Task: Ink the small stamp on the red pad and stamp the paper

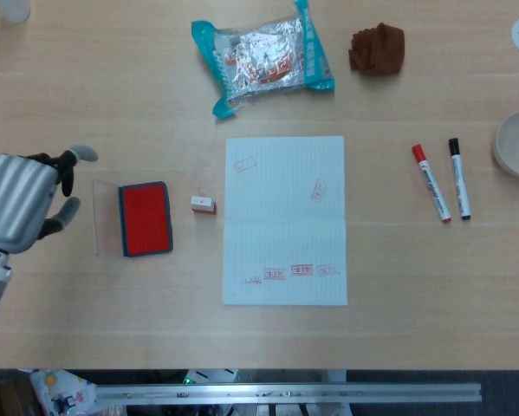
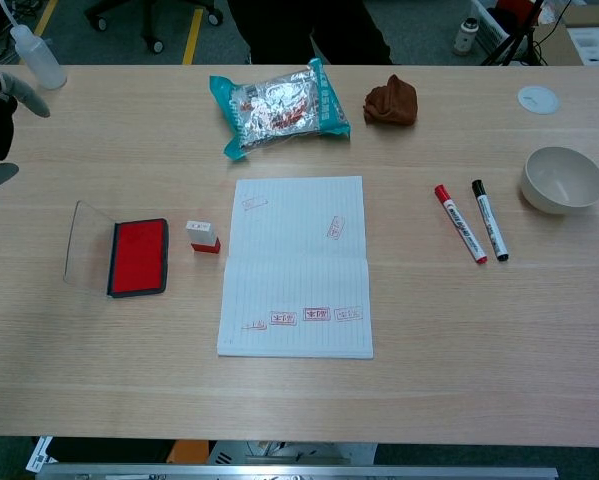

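One left hand [image 1: 21,201] (fingers spread, empty) beside red pad [image 1: 145,218].

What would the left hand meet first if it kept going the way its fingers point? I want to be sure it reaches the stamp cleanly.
Probably nothing on the table: it would pass over the ink pad's open clear lid, just beyond the left hand; the small stamp lies past the pad. The hand is well above the table.

Left hand [image 1: 21,201]: ribbed, silver-grey metallic back shell. Black fingers [image 1: 66,162] ending in light grey rounded tips. Wrist segment below the shell is pale grey with a small blue marking.
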`<control>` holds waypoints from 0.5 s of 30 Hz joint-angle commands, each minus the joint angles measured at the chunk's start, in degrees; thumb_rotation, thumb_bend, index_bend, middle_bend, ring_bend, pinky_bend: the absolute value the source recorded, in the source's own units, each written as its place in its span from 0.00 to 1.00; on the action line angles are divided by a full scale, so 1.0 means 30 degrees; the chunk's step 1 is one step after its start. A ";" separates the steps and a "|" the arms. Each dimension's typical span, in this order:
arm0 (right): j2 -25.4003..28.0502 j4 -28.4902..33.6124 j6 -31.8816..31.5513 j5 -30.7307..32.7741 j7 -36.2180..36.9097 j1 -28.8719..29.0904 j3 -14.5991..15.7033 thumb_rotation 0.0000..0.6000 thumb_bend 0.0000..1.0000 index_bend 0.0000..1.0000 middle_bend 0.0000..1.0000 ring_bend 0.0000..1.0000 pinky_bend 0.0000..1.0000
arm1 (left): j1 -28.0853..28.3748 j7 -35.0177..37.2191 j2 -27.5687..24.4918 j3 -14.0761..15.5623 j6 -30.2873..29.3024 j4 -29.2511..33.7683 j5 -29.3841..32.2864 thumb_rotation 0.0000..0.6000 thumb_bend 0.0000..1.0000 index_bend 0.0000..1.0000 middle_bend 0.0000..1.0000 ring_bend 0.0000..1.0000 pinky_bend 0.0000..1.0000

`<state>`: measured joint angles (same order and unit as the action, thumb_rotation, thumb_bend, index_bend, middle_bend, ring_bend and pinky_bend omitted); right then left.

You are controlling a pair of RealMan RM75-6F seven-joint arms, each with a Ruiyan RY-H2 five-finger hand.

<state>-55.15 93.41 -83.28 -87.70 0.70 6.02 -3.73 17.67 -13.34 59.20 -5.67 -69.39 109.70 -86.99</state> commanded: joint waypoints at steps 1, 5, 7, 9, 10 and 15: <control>-0.0013 0.0007 0.0117 0.0056 -0.0062 0.0080 -0.0029 1.00 0.20 0.24 0.36 0.29 0.30 | 0.1316 -0.1562 0.0868 -0.0377 0.1567 0.0392 0.1079 1.00 0.27 0.30 0.72 0.78 1.00; -0.0033 0.0009 0.0359 0.0140 -0.0160 0.0209 -0.0034 1.00 0.20 0.24 0.36 0.29 0.30 | 0.2290 -0.2965 0.1811 -0.0641 0.2499 0.0323 0.2080 1.00 0.27 0.29 0.83 0.90 1.00; -0.0048 -0.0002 0.0405 0.0158 -0.0167 0.0254 -0.0052 1.00 0.20 0.24 0.36 0.29 0.30 | 0.2690 -0.3388 0.2134 -0.0751 0.2956 0.0326 0.2745 1.00 0.27 0.29 0.89 0.95 1.00; -0.0058 -0.0022 0.0478 0.0189 -0.0175 0.0299 -0.0057 1.00 0.20 0.24 0.36 0.29 0.30 | 0.3146 -0.3905 0.2424 -0.0853 0.3457 0.0321 0.3552 1.00 0.27 0.30 0.94 0.98 1.00; -0.0062 -0.0034 0.0509 0.0196 -0.0177 0.0317 -0.0055 1.00 0.20 0.24 0.36 0.29 0.30 | 0.3315 -0.4118 0.2545 -0.0878 0.3611 0.0309 0.3853 1.00 0.27 0.31 0.96 0.99 1.00; -0.0076 -0.0097 0.0647 0.0252 -0.0171 0.0401 -0.0054 1.00 0.20 0.24 0.36 0.29 0.30 | 0.4127 -0.5724 0.3258 -0.0760 0.4136 0.0130 0.5409 1.00 0.27 0.39 1.00 1.00 1.00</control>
<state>-55.37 93.13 -81.34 -86.96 0.18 7.21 -3.89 28.98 -28.82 67.95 -8.03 -57.71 110.33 -72.34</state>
